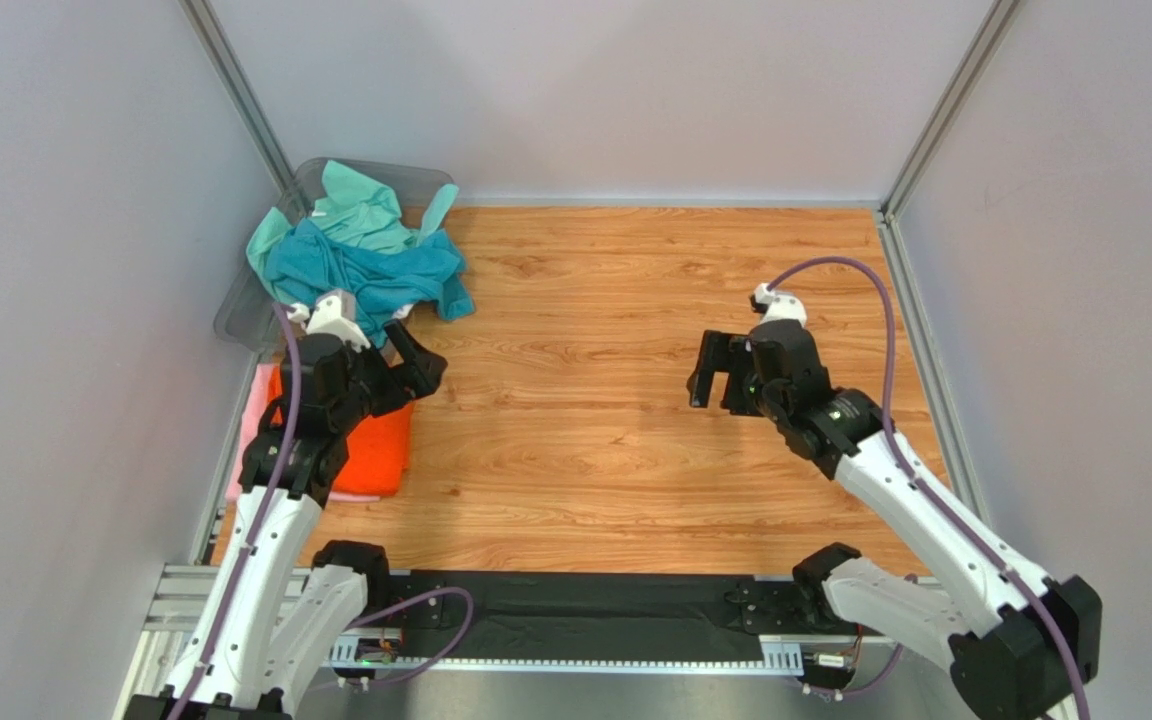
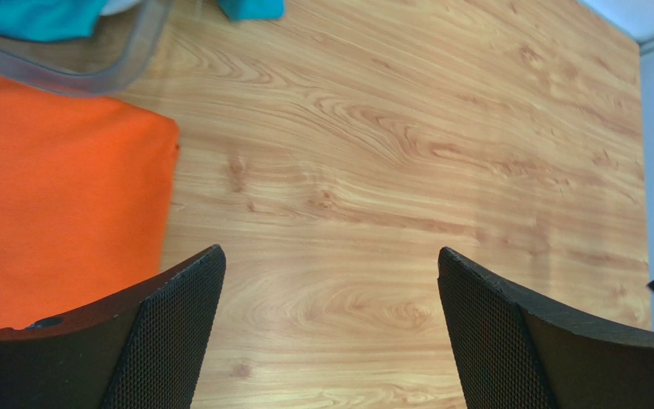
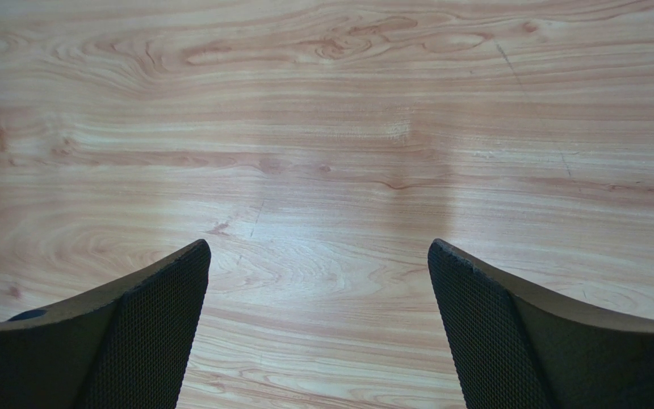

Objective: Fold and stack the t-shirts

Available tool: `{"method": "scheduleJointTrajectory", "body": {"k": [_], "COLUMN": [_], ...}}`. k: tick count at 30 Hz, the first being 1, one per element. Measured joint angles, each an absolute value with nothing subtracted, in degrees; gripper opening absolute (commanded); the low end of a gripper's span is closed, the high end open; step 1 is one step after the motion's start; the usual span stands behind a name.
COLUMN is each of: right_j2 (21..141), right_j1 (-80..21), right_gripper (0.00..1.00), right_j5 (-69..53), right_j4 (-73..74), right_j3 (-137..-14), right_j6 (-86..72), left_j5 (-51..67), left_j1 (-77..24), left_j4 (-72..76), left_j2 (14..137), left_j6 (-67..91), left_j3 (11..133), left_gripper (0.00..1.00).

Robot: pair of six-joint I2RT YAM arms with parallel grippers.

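**Left pincer** (image 1: pixel 399 354) (image 2: pixel 329 257): released, jaws spread wide, nothing between them. It hangs over bare wood at the far right corner of the folded stack.

**Right pincer** (image 1: pixel 725 375) (image 3: pixel 318 249): released, jaws spread wide, nothing between them. It hangs over bare wood, well apart from every garment.

**Orange t-shirt** (image 1: pixel 373 452) (image 2: pixel 57 196): folded flat into a rectangle on the counter. It lies just left of the left pincer's left finger, with its right edge running beside that finger. It is well to the left of the right pincer.

**Pink t-shirt** (image 1: pixel 255 414): only a thin strip shows, along the orange t-shirt's left edge on the side away from the left pincer. It appears to lie under the orange one.

**Teal t-shirt** (image 1: pixel 366 278) (image 2: pixel 32 15): crumpled and unfolded, heaped in the bin beyond the left pincer. One flap spills over the bin's rim onto the counter, ahead of the pincer.

**Mint green t-shirt** (image 1: pixel 358 204): crumpled in the same heap, farther from the left pincer than the teal one.

**Grey see-through bin** (image 1: pixel 241 320) (image 2: pixel 126 61): beyond and left of the left pincer. Its near rim is touching or just past the orange t-shirt's far edge.

**Counter** (image 1: pixel 597 435) (image 3: pixel 322 128): wood-grain top that fills the view under the right pincer.
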State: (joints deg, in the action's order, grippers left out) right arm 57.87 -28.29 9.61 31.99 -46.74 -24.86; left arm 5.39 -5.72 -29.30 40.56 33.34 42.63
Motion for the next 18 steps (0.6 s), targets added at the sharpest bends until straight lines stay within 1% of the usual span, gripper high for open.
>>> {"method": "scheduleJointTrajectory", "body": {"k": [8, 18], "right_j2": [47.68, 45.87], "right_j1": [-28.29, -28.29], "right_gripper": [1.0, 1.0], "right_j5": [12.97, 14.46], "right_j4": [33.91, 36.01], "right_j3": [-46.61, -46.0], "right_j6": [-28.82, -31.64], "left_j5": [7.84, 9.21], "left_j1": [-7.09, -7.09], "left_j4": [-27.29, -26.74], "left_j2": [40.73, 41.85], "left_j6": [33.34, 33.36], "left_j3": [42.54, 42.54], "left_gripper": [1.0, 1.0]}}
